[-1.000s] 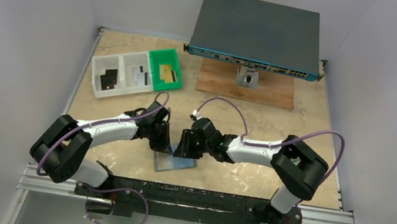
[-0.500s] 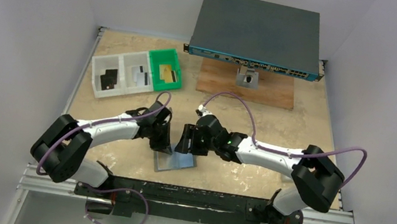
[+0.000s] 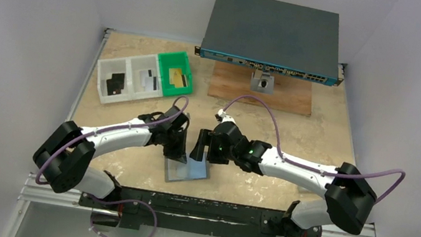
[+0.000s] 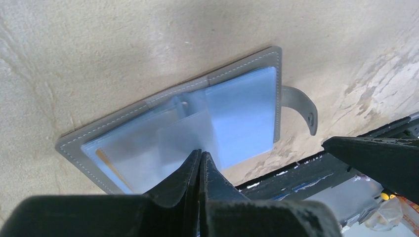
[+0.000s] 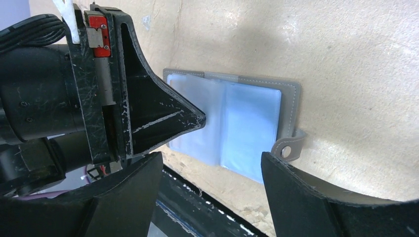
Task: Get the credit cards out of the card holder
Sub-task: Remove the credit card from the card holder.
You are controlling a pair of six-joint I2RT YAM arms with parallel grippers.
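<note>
The card holder (image 3: 186, 169) lies open near the table's front edge, its bluish clear pockets (image 4: 237, 106) facing up and its strap with a light stud (image 5: 286, 150) sticking out at one side. A thin gold edge of a credit card (image 4: 106, 163) shows inside one pocket. My left gripper (image 3: 176, 151) is shut, and its tip (image 5: 200, 118) is just above the pockets near the fold (image 4: 200, 155). My right gripper (image 3: 200, 148) hangs open just above the holder (image 5: 210, 160) with nothing between its fingers. Other credit cards lie in the trays: a black one (image 3: 115, 84), a silver one (image 3: 149, 80) and a gold one (image 3: 178, 76).
White trays (image 3: 103, 71) and a green tray (image 3: 174, 61) stand at the back left. A large dark grey box with ports (image 3: 271, 33) sits at the back on a stand over a wooden board (image 3: 286, 98). The metal front rail (image 3: 201, 208) runs close in front of the holder.
My right gripper has opened wide and drawn back from the holder, its arm stretching out to the right. The left gripper stays shut just above the pockets, shifted slightly.
</note>
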